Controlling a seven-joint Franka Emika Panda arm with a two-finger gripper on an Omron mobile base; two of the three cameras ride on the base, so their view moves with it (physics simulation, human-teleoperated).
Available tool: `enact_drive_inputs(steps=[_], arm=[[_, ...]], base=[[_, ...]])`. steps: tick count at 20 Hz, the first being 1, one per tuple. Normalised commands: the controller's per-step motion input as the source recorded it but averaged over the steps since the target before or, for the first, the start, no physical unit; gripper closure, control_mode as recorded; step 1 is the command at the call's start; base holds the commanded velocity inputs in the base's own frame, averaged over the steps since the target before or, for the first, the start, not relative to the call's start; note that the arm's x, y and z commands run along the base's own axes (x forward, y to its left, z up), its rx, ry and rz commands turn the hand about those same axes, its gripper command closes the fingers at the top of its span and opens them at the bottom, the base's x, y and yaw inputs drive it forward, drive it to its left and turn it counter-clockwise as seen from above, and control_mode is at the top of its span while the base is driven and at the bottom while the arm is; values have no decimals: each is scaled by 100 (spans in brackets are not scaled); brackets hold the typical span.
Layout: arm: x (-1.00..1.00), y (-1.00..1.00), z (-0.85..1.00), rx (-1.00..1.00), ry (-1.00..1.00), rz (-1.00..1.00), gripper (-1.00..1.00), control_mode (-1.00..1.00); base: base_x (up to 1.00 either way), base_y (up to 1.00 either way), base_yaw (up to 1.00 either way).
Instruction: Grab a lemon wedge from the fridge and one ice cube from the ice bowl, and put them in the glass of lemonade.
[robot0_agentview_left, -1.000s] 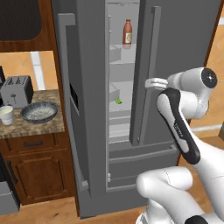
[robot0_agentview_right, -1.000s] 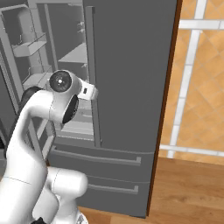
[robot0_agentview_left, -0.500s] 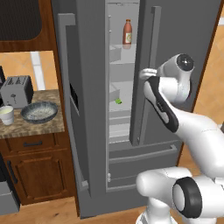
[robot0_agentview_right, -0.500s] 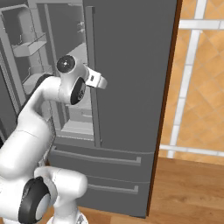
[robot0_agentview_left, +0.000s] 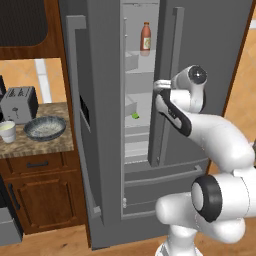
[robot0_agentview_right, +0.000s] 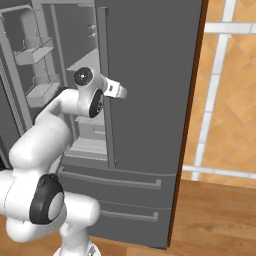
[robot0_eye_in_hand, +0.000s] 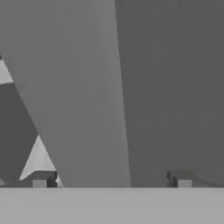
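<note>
Risk: we judge that the hand (robot0_agentview_left: 159, 86) sits very close to the right door (robot0_agentview_left: 200, 45) of the fridge (robot0_agentview_left: 107, 150), at its inner edge; a reach straight toward the shelves could knock the wrist on this door or on its long handle (robot0_agentview_left: 167, 85) and swing the door.
Cause: the opening between the two doors is narrow, and the arm bends in from the door side.
Second risk: the lemon wedge (robot0_agentview_left: 135, 116) is tiny; wide fingers could push it back on the shelf instead of closing on it.
Hand state: we see the fingertips (robot0_eye_in_hand: 42, 178) far apart in the hand view, released and holding nothing; grey door surface lies between them, and we cannot tell if they touch it.
Lemon wedge: below the hand and deeper inside the fridge, on a middle shelf.
Bottle (robot0_agentview_left: 145, 38): above the hand, on the upper shelf.
Ice bowl (robot0_agentview_left: 45, 128): well apart from the hand, on the worktop (robot0_agentview_left: 35, 146) beyond the open left door.
Glass of lemonade (robot0_agentview_left: 7, 131): just beside the bowl, farther still from the hand.
</note>
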Motion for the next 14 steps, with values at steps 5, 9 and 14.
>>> enact_drive_inputs(steps=[5, 9, 14], arm=[[57, 0, -40, -4, -12, 0, 100, -100], [-43, -41, 19, 7, 0, 12, 100, -100], [-100, -87, 37, 17, 0, 2, 100, -100]], base=[[0, 0, 0], [0, 0, 0], [0, 0, 0]])
